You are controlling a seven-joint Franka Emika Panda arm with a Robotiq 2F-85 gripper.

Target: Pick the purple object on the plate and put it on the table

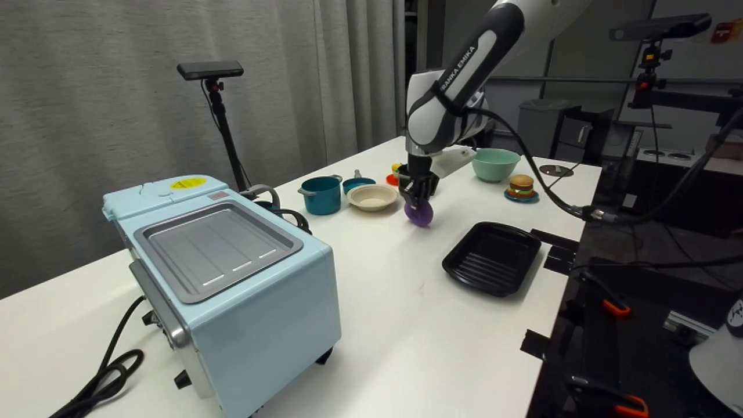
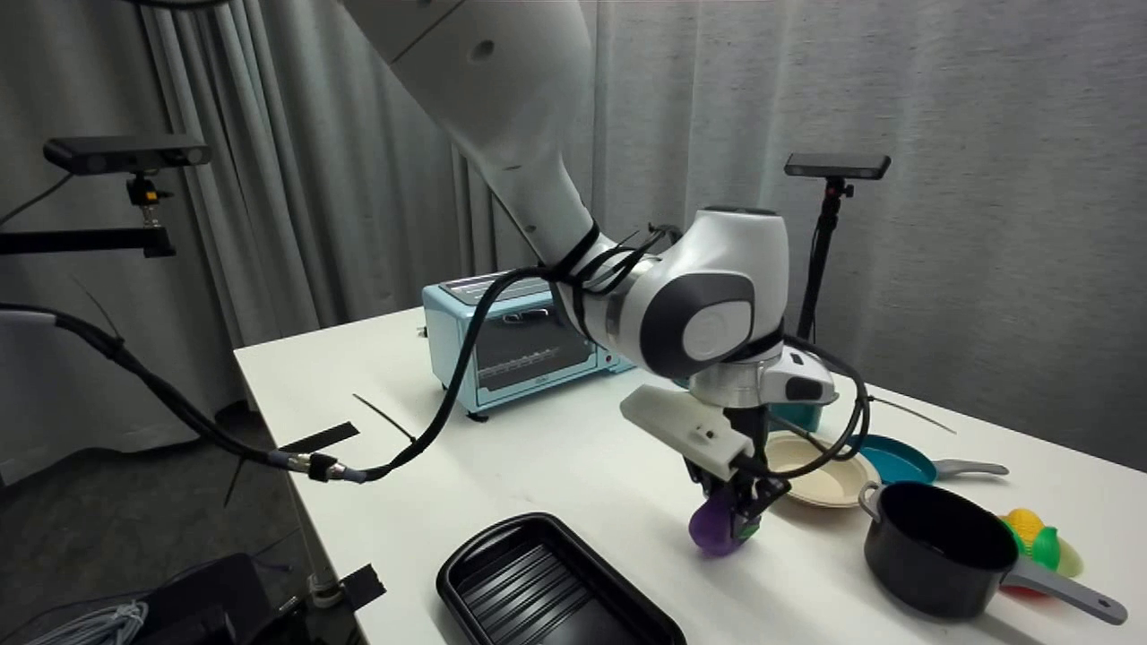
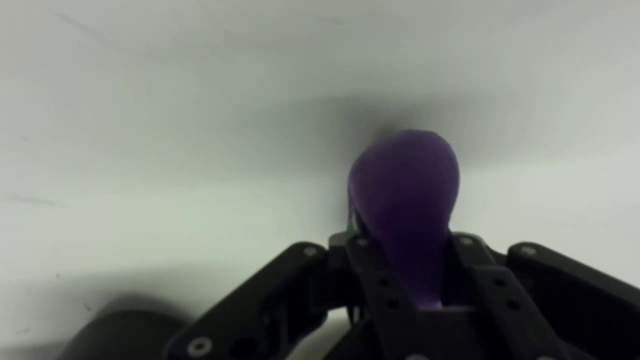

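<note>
My gripper (image 1: 420,188) is shut on the purple object (image 1: 419,215), low over the white table (image 1: 383,284). In the wrist view its fingers (image 3: 407,245) press on both sides of the purple object (image 3: 406,175), whose rounded end sticks out past the fingertips. In an exterior view the purple object (image 2: 714,524) shows a bit of green beside a finger. I cannot tell whether it touches the table. The cream plate (image 1: 372,198) stands beside the gripper with nothing on it; it also shows in an exterior view (image 2: 829,479), partly behind the gripper cable.
A black ridged tray (image 1: 493,258) lies near the table edge. A dark saucepan (image 2: 936,546) and a blue pan (image 2: 896,459) stand near the plate. A teal pot (image 1: 323,196), a mint bowl (image 1: 495,165), a toy burger (image 1: 520,186) and a light-blue toaster oven (image 1: 267,313) stand around.
</note>
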